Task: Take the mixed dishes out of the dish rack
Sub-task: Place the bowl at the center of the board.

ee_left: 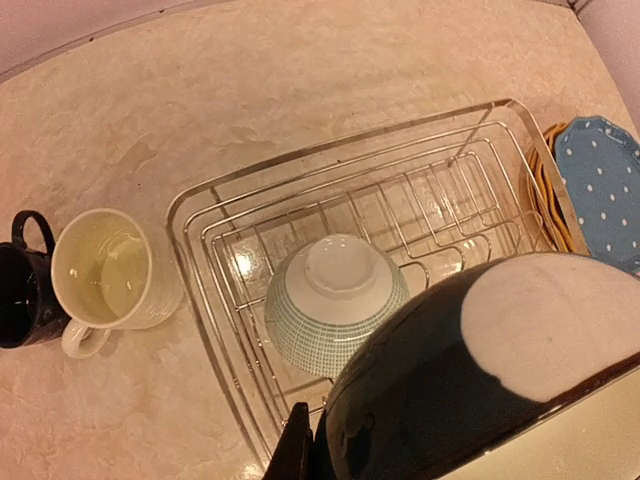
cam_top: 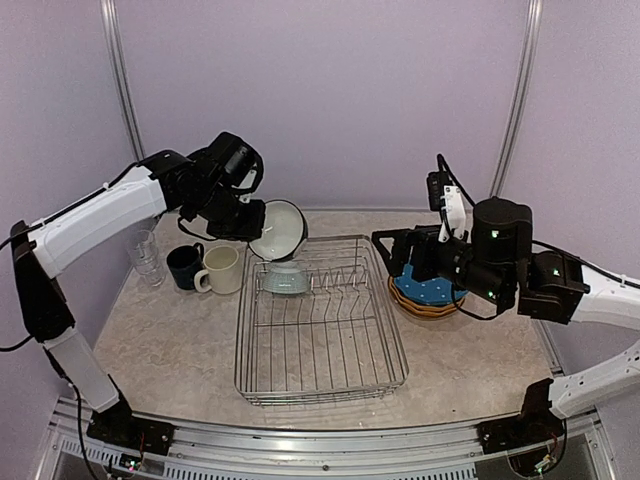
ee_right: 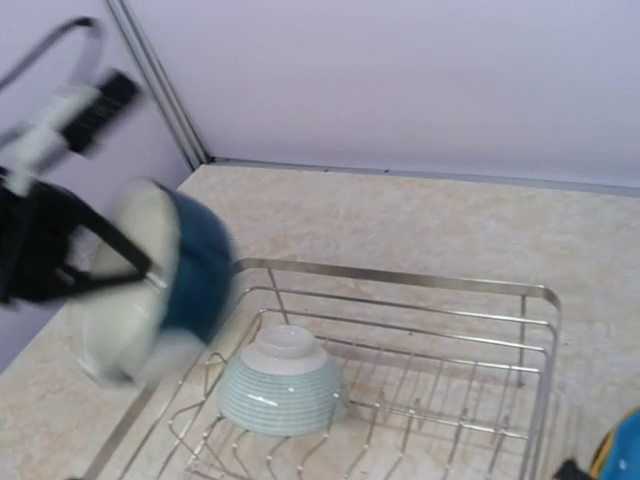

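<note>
The right end effector point(cam_top: 392, 252) stands released, jaws spread and empty, raised well above a plate stack point(cam_top: 432, 296), a blue white-dotted plate lying on yellow ones. Farther back, the left end effector point(cam_top: 252, 224) is clenched on the rim of a teal bowl point(cam_top: 280, 228), pale inside and dark outside, held tilted in the air. Just below it an overturned bowl point(cam_top: 285, 277) lies in the far-left corner of the dish rack point(cam_top: 322, 385); the rack sits between the two end effectors on the mottled beige counter point(cam_top: 170, 340). Below and left of the left end effector stand a cream mug point(cam_top: 222, 270), a navy mug point(cam_top: 185, 266) just beside it, and clear glasses point(cam_top: 148, 255) farther left. Behind everything rises a lilac wall point(cam_top: 330, 100).
</note>
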Robot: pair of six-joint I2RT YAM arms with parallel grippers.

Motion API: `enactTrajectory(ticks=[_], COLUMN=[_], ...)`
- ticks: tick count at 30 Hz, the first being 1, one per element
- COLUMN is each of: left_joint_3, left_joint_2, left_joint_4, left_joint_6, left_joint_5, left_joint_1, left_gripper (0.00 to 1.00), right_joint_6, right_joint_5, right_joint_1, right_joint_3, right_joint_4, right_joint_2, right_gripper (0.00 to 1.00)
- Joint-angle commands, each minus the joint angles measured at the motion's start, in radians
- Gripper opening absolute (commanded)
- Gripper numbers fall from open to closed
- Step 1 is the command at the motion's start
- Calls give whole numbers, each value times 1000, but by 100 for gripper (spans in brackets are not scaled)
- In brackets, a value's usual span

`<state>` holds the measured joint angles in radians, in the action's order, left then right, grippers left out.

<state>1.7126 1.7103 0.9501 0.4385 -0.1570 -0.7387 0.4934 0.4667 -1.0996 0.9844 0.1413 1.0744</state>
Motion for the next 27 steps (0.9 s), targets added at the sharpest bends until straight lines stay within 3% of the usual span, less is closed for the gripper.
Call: enactTrajectory(ticks=[1, 7, 14, 20, 27], left_joint_3=[-85, -278, -474, -670, -757], left_joint_2=[-187, -420, -530, -552, -452], left_joint_4=[60, 154, 210, 62, -107], left_joint_6=[132, 221, 356, 402, 395], left_joint_5=[-18, -23, -10, 74, 176], left_joint_1=[85, 189, 244, 355, 425], left_gripper=[0, 0, 0, 0, 0], right_joint_6=[-24, -46, -50, -28, -1], right_joint_5=[31, 3, -51, -73, -82], right_joint_1=[-3, 8, 24, 29, 31], right_joint_3=[-61, -97, -123, -141, -154], right_joint_4=[-50, -86, -126, -131, -125], right_joint_2=[-38, -40, -20, -31, -50], right_gripper=[100, 100, 100, 100, 100])
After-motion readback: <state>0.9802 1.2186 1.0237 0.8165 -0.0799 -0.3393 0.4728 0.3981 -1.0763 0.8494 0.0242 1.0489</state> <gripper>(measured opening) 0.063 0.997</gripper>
